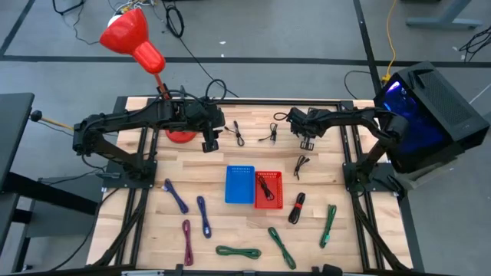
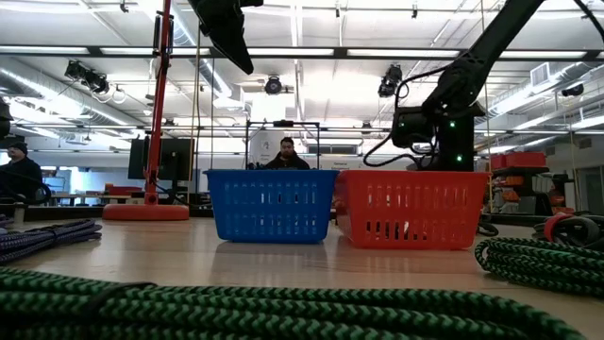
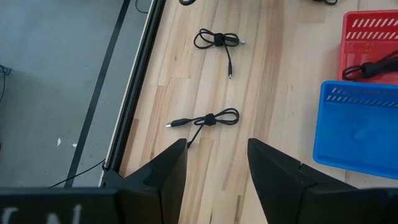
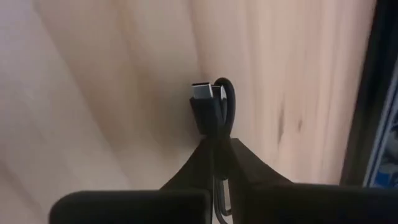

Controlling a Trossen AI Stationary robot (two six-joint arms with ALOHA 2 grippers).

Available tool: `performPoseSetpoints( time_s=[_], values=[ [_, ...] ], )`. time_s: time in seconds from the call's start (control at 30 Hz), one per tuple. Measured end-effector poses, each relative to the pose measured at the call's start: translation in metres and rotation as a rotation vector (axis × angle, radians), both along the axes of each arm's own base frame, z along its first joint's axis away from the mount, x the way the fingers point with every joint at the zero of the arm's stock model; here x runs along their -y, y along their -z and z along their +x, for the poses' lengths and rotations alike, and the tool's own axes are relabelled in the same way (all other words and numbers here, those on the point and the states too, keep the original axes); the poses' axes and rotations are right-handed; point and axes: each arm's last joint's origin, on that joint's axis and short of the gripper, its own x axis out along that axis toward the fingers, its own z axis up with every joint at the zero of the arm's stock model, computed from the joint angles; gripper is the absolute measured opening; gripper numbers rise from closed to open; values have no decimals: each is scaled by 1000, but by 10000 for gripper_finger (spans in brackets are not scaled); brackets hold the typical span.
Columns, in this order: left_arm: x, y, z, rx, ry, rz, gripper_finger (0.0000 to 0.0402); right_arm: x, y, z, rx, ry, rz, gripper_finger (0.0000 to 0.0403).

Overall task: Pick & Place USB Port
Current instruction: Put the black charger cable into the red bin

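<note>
right end effector (image 4: 217, 146) is clenching a black usb cable (image 4: 210, 109) on the tabletop (image 1: 230, 222) at about 1 o'clock from the red basket (image 1: 269, 189); lifting straight up is advisable. left end effector (image 3: 216, 163) is hovering released at 11 o'clock.

Both arms are matte black, built of slim jointed links. Left pincer (image 3: 214, 168): two broad, wedge-shaped black fingers (image 3: 165, 171) with flat inner faces. Right pincer (image 4: 216, 148): narrow tapered black fingers. Green indicator lights glow on the right arm's housing, right of centre in the low view.
</note>
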Motion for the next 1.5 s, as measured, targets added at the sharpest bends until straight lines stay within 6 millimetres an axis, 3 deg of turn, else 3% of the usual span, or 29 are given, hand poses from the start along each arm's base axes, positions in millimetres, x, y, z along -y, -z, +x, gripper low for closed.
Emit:
performPoseSetpoints(
  time_s=[0.23,0.4,0.73,0.93,1.1,1.33,1.5],
  values=[
    [0,0,0,7,5,-6,174,-10,-33,4,77,36,21,11],
    [0,0,1,7,6,-5,174,-29,-77,12,243,5,27,11],
    [0,0,1,5,9,-2,174,-108,-169,15,839,-145,229,11],
    [0,0,1,5,10,-2,174,-157,-193,20,1087,-226,350,10],
    [0,0,1,4,10,-2,174,-197,-184,36,1208,-311,468,10],
    [0,0,1,3,10,-2,174,-233,-130,52,1223,-242,491,10],
    [0,0,1,3,10,-1,174,-246,-93,57,1286,-221,569,10]
  ],
)
